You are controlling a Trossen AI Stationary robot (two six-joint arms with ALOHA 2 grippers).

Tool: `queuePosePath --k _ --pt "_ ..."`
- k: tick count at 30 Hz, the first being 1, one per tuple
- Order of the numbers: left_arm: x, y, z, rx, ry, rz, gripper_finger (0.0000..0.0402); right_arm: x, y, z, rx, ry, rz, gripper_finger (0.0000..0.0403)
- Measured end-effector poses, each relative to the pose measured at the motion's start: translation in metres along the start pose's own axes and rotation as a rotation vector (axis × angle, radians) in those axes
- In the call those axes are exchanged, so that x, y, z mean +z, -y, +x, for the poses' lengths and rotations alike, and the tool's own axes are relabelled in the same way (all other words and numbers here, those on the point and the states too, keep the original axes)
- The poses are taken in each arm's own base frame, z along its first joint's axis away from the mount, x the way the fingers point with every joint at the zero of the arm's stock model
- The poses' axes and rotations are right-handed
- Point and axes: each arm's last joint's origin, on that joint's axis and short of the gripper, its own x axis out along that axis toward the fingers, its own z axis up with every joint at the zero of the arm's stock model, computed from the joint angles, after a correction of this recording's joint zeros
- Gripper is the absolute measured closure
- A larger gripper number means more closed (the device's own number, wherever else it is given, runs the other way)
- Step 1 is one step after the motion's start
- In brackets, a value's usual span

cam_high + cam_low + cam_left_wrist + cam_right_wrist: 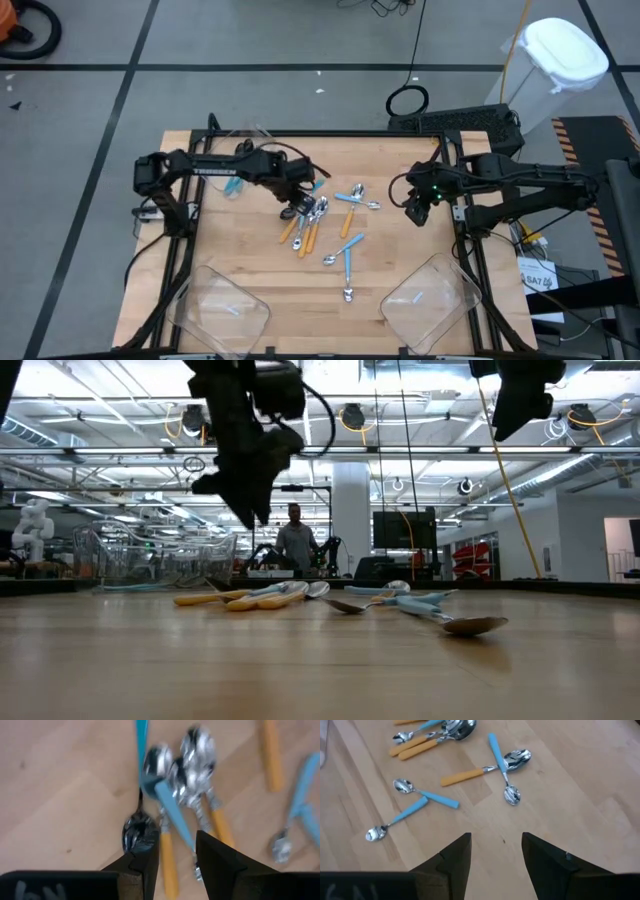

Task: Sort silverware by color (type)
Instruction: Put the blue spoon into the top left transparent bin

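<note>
We see the left gripper (294,211) hovering with fingers parted and empty over the spoons (318,222) clustered mid-table; the right gripper (417,212) waits open, empty, nearby.

A light wooden bench (400,270) stands on a grey floor (300,40) crossed by dark lines. A white lidded bin (562,52) sits off the bench's far right corner, beside a yellow cable (512,50), and a black cable loop (407,100) lies on the floor behind the bench. In the low view the room behind is a large open hall with rows of ceiling strip lights (120,405), a white column (351,510), dark monitors (403,530) and a person (295,540) standing in the distance. A white humanoid figure (30,525) stands far left.
</note>
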Motion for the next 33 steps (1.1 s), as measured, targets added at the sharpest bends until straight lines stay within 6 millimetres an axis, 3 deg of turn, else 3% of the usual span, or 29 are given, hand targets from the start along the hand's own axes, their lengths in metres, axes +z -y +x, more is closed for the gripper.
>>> queuePosePath --k 6,10,20,33 --pt "-0.004 0.003 0.025 0.073 -0.066 -0.084 0.0233 0.001 0.0 0.0 0.005 0.006 0.056 0.0232" --pt "-0.004 0.008 0.033 0.088 -0.038 -0.05 0.0213 0.001 -0.001 0.0 0.007 0.006 0.065 0.0232" --pt "-0.005 0.005 0.067 0.167 -0.122 0.028 0.0208 0.001 0.0 0.0 0.003 0.008 0.05 0.0232" --pt "0.0 0.0 0.066 0.161 -0.111 0.034 0.0208 0.001 0.001 0.0 -0.033 0.03 0.055 0.0232"
